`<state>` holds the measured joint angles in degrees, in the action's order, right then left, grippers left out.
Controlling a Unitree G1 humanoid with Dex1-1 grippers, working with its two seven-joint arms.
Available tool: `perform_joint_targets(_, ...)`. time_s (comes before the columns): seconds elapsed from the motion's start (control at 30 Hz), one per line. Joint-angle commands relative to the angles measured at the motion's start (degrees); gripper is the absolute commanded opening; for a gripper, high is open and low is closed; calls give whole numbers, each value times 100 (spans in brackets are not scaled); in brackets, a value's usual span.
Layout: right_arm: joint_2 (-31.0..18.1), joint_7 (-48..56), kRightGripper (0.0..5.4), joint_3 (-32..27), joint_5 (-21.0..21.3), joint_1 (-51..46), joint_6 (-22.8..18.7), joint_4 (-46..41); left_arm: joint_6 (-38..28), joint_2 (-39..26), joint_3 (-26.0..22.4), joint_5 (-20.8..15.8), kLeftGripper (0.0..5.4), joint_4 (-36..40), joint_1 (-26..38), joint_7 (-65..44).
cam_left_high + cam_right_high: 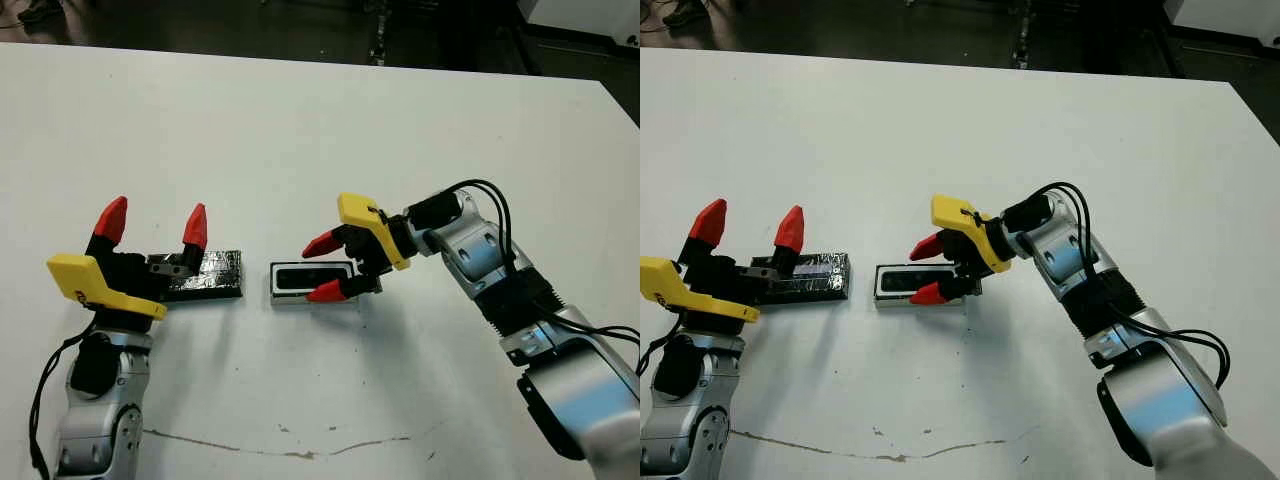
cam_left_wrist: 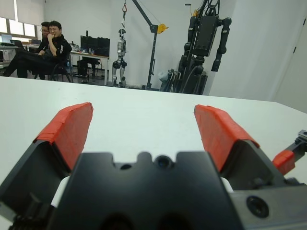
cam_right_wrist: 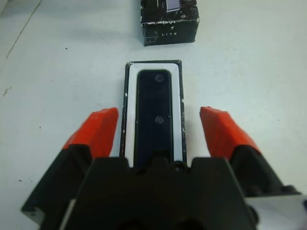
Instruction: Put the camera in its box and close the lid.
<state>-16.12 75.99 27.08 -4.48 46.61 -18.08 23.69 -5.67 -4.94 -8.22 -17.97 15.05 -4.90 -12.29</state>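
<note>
The box (image 1: 275, 283), a small white-rimmed tray, lies in the middle of the table with the glossy black camera (image 1: 308, 279) lying flat inside it. My right gripper (image 1: 322, 268) is open, one red finger on each long side of the box's right end; in the right wrist view the camera (image 3: 154, 115) lies between the fingers without touching them. The crinkly black lid (image 1: 215, 272) lies flat on the table just left of the box. My left gripper (image 1: 154, 222) stands open at the lid's left end, fingers pointing up and away, nothing between them.
A thin dark scuff line (image 1: 280, 445) runs across the table near its front edge. The table's far edge (image 1: 300, 55) meets a dark floor. In the left wrist view, two seated people (image 2: 48, 43) and standing robot rigs (image 2: 206, 43) show beyond the table.
</note>
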Motion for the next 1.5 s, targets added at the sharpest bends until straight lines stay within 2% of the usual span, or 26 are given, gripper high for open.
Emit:
perform_joint_targets(0.03,-98,-51,510,-120,-8,-47,-159,-75,43,-30,1,23,540,-25,-91,-18)
perform_joint_targets(0.1,-119,-63,539,-214,-46,-67,-101,-151,45,-27,-6,19,540,-36,-91,-13)
perform_joint_targets(0.33,-292,-37,539,-852,-505,-239,-78,-535,13,-34,-23,0,540,-35,-83,-35)
perform_joint_targets(0.53,-700,-272,539,-1707,-1207,-764,-539,-1477,35,-94,-72,-21,540,14,-87,-75)
perform_joint_targets(0.6,-828,-545,539,-2063,-1460,-1083,-764,-1886,-1,-134,-99,-24,540,-9,-67,-132)
perform_joint_targets(0.73,-938,-1441,539,-2711,-1771,-1913,-1172,-2838,-37,-281,-121,213,540,36,-49,-113)
perform_joint_targets(0.9,-544,-2815,539,-3447,-1980,-3144,-1070,-3708,44,-432,-180,284,540,114,-11,-140)
perform_joint_targets(1.03,-262,-3600,495,-3771,-2102,-3954,-934,-4288,216,-575,-228,193,540,248,-20,-203)
perform_joint_targets(1.17,149,-4261,427,-3966,-2112,-4680,-533,-4672,438,-815,-285,144,540,402,-49,-351)
perform_joint_targets(1.27,479,-4810,370,-3986,-1972,-5144,-228,-4875,648,-1156,-336,-25,540,482,-30,-683)
perform_joint_targets(1.5,897,-5680,258,-3784,-1627,-5514,148,-4963,855,-2027,-491,-256,540,344,208,-1554)
